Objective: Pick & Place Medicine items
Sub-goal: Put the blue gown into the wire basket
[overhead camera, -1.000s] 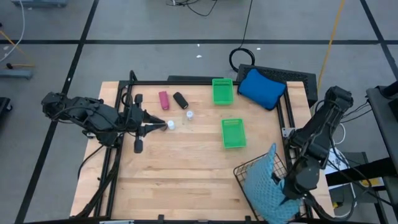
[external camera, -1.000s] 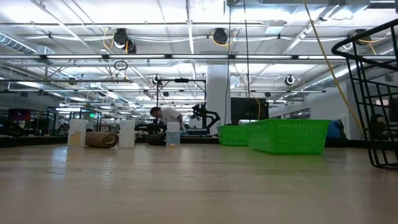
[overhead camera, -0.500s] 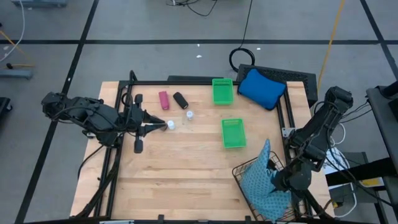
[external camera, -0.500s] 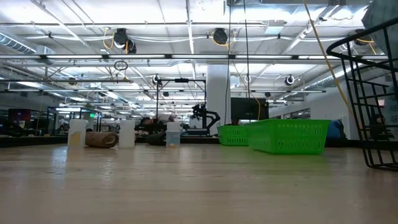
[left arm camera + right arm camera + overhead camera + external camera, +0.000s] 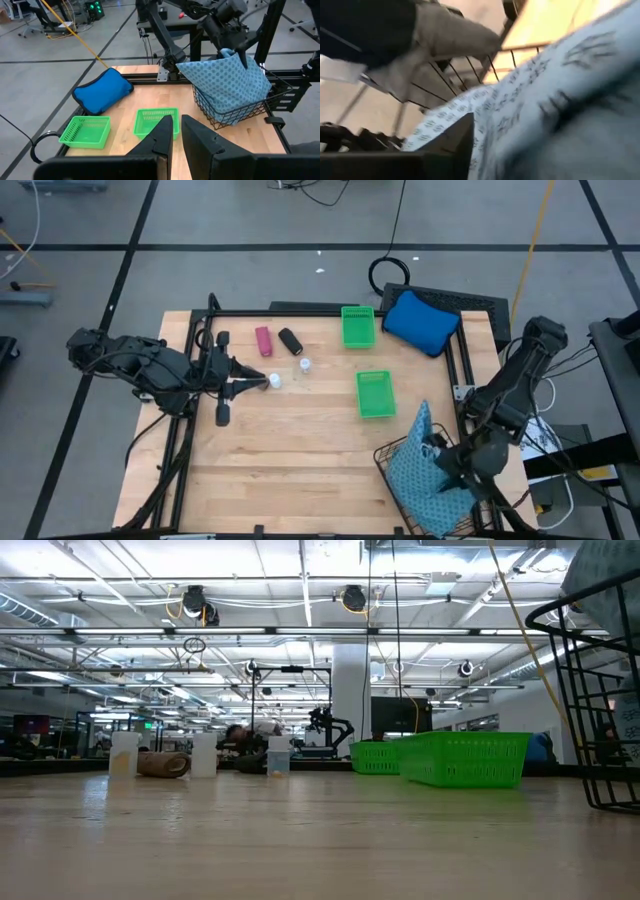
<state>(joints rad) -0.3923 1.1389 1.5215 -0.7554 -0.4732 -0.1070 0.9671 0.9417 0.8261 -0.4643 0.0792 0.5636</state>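
Your right gripper (image 5: 432, 448) loosens on the cloth (image 5: 418, 475) over the basket (image 5: 395, 455) at the table's near right corner, fingertips buried; left gripper (image 5: 262, 382) rests clenched, empty, beside a vial (image 5: 275, 381).

The wooden table (image 5: 300, 450) carried pink (image 5: 263, 341) and black cylinders (image 5: 290, 341), two green trays (image 5: 375, 394), a blue cushion (image 5: 420, 322), and a corner wire basket (image 5: 400, 470).

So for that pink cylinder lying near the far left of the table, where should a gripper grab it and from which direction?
Probably from straight above, fingers closing across the middle of the pink cylinder. It lies flat on the wood, its length running toward the table's far edge, so its long sides are open. The black cylinder lies beside it, apart, leaving room for a finger. The left gripper is nearest.
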